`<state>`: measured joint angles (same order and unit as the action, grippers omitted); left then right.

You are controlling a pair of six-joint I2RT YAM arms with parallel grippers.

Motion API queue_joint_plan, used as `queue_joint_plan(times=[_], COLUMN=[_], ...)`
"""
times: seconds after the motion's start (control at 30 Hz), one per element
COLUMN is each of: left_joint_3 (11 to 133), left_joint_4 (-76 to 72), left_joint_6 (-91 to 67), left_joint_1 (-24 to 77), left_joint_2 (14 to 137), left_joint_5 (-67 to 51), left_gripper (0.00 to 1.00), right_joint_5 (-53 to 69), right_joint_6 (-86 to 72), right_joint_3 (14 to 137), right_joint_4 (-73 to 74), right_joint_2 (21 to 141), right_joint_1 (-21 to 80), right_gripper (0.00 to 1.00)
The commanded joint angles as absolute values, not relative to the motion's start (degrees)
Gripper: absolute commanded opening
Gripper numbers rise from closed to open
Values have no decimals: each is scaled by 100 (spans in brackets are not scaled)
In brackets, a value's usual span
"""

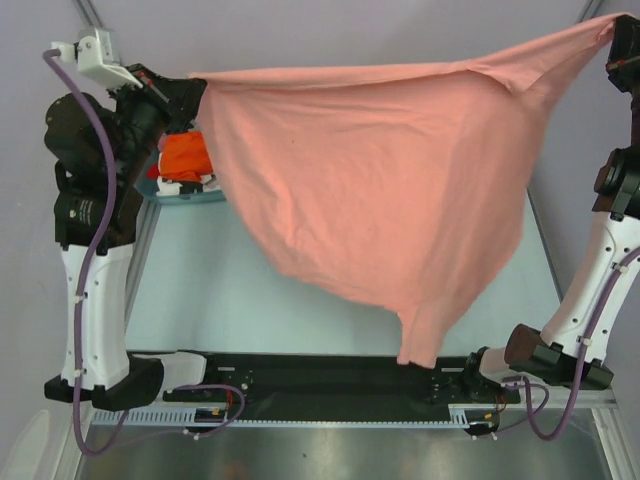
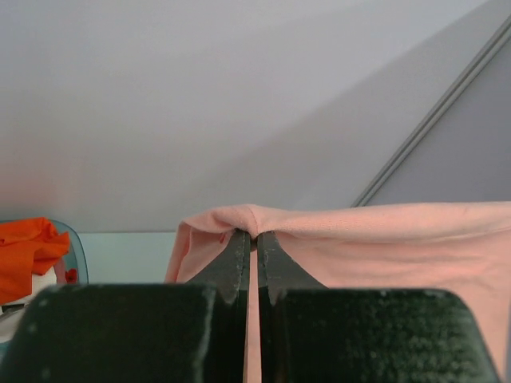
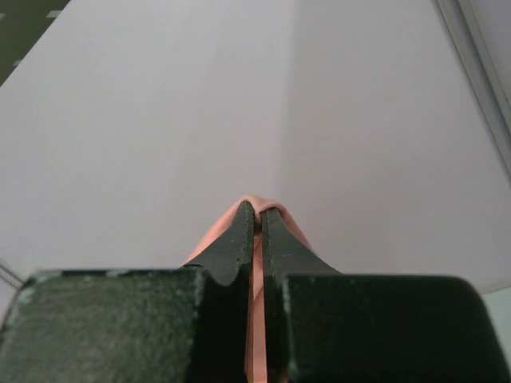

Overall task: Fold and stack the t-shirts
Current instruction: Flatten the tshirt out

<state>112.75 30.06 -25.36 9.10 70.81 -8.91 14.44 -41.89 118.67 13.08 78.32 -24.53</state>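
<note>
The salmon-pink t-shirt [image 1: 380, 190] hangs spread wide in the air between both arms, its lowest point drooping to the near edge of the table. My left gripper [image 1: 190, 85] is shut on its left top corner; in the left wrist view the pink cloth [image 2: 383, 239] is pinched at the fingertips [image 2: 255, 234]. My right gripper [image 1: 615, 35] is shut on the right top corner, high up; its wrist view shows the cloth [image 3: 257, 201] pinched the same way. The orange t-shirt [image 1: 182, 155] lies in the teal basket [image 1: 190, 195], with white cloth [image 1: 185, 185] beside it.
The teal basket stands at the back left of the table, behind the left arm; its rim shows in the left wrist view [image 2: 78, 251]. A black strip [image 1: 330, 385] runs along the near edge between the arm bases. Grey walls stand behind.
</note>
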Motion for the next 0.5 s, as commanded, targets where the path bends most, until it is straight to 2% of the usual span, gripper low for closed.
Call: queue_joint_plan(times=[0.0, 0.2, 0.47], left_joint_3=[11698, 11646, 10786], left_joint_4=[2628, 2601, 2619], left_joint_6=[-2373, -2417, -2400], left_joint_1=[791, 773, 773], left_joint_2=[7092, 7005, 5794], left_joint_5=[-756, -905, -976], left_gripper=[1, 0, 0], right_joint_5=[1301, 1231, 1037], right_joint_6=[-4210, -4078, -3806], right_joint_3=[12041, 11875, 11646], right_joint_4=[633, 730, 1116], right_joint_2=[7471, 7190, 6190], right_joint_1=[-2461, -2470, -2470], right_gripper=[0, 0, 0])
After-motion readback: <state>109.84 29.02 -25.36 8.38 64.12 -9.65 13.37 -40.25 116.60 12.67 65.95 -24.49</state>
